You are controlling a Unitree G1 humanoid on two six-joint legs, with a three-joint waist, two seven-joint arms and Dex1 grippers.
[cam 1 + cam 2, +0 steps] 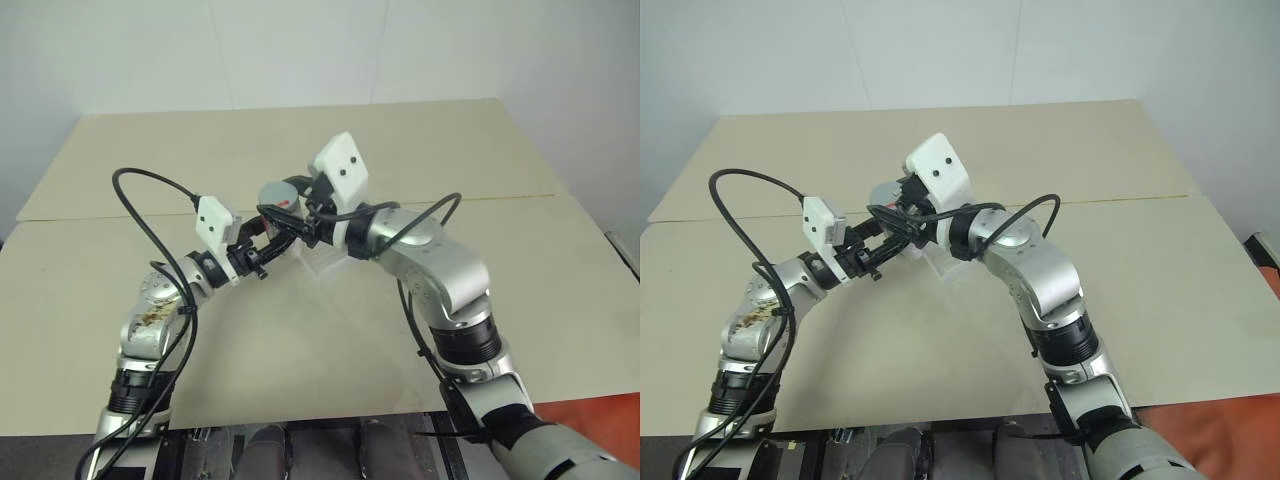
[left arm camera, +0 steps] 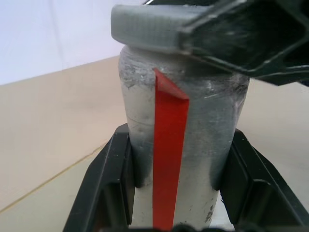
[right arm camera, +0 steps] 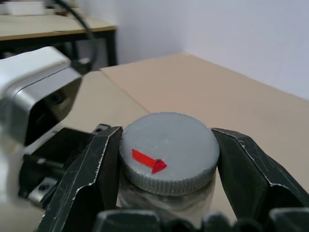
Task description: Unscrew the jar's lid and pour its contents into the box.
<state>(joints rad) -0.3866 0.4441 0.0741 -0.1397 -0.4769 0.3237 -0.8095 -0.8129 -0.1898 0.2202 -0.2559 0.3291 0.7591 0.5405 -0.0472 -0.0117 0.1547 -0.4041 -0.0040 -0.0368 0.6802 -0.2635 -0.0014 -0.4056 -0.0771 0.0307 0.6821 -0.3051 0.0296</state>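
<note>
1. gripping low on the small upright jar [image 2: 188, 145], a silvery-clear cylinder with a red vertical label stripe, the left gripper [image 2: 176, 193] has its two black fingers [image 2: 108, 188] closed against the jar's opposite sides, holding it above the beige table [image 1: 560, 290].
2. the right gripper [image 3: 166, 159] reaches in from the other side; its black fingers [image 3: 91, 179] are drawn in tight on the ribbed edge of the round grey screw lid [image 3: 169, 150], one on each side.
3. the lid sits on top of the jar, with a small red mark on its flat face.
4. both grippers meet over the middle of the table, the jar held up between them.
5. just beyond and below them a shallow clear plastic box [image 1: 325, 262] rests on the table, partly hidden by the right wrist.
6. the jar's contents cannot be made out.
</note>
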